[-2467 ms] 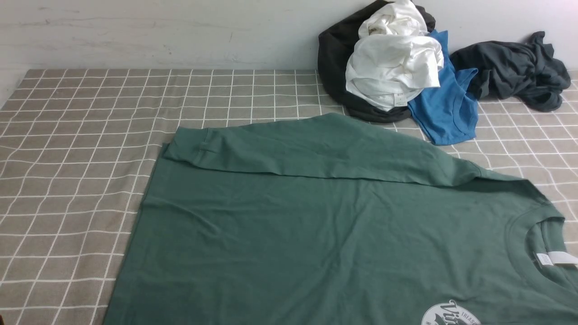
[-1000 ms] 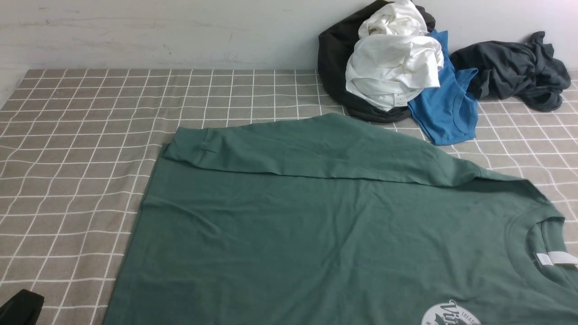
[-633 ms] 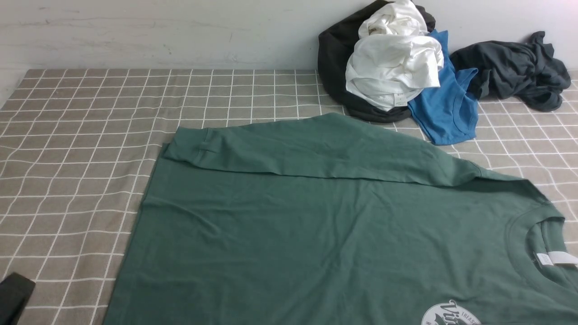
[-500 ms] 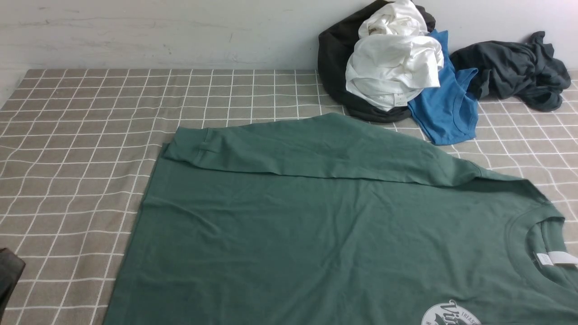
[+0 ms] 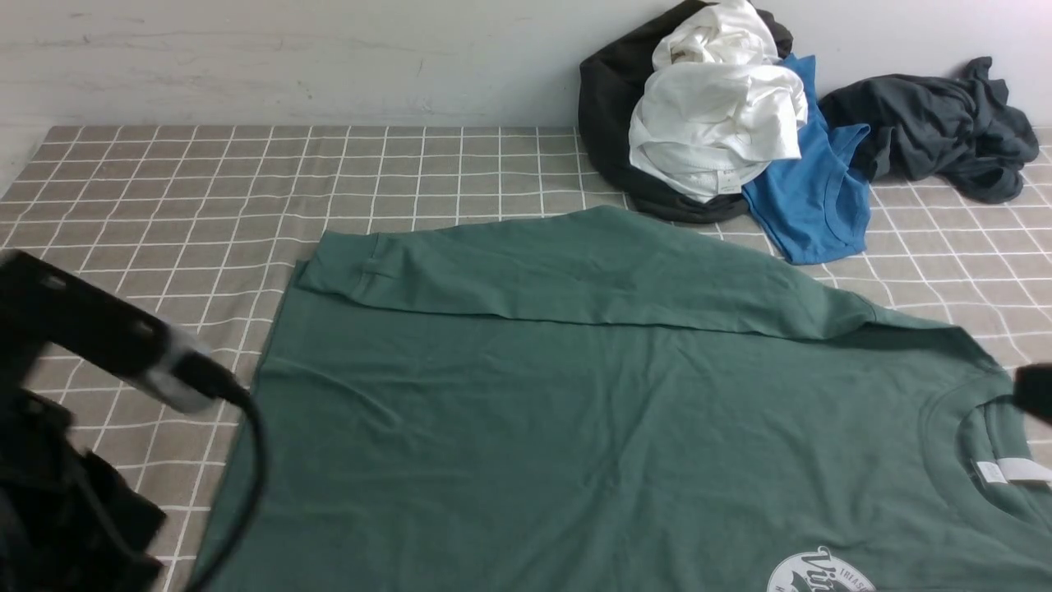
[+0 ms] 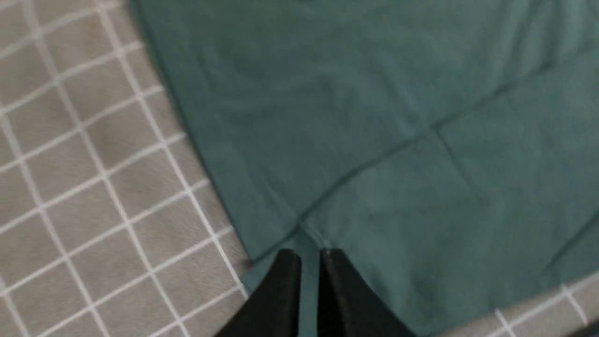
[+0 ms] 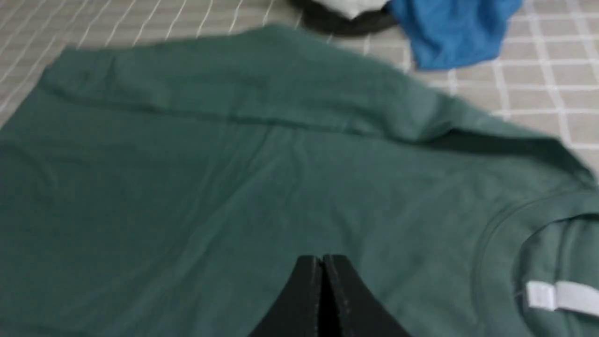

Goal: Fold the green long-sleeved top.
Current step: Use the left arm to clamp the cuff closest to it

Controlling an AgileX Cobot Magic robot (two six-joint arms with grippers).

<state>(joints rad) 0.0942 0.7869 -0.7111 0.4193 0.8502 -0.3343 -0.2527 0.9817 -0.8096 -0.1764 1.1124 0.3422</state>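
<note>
**A:** Where is the green top (image 5: 575,411)?

**B:** It lies flat and face up on the checked cloth (image 5: 164,189), filling the near middle and right of the scene. Its hem is to the left and its neck to the right, with the white neck label (image 5: 1011,470) showing. One sleeve (image 5: 559,271) is already laid across the far side of the body, its cuff pointing left.

**A:** What has just changed?

**B:** Both arms have come in. The left arm (image 5: 99,345), a moment ago only a dark sliver at the near-left corner, now rises large over the cloth just beside the hem. The tip of the right arm (image 5: 1035,393) has appeared at the right edge, near the collar.

**A:** And the jaws?

**B:** The left gripper (image 6: 310,255) shows a narrow slit between its fingers, with green fabric visible through it. It holds nothing and hovers over the edge of the top where it meets the checked cloth. The right gripper (image 7: 322,260) has its fingers pressed together, empty, above the chest.

**A:** What does that mean for the folding?

**B:** The top itself has not shifted. The arms seem to be moving to the hem end and the collar end, probably for the next fold. A pile of clothes (image 5: 715,123) sits at the far right, clear of the work.
</note>
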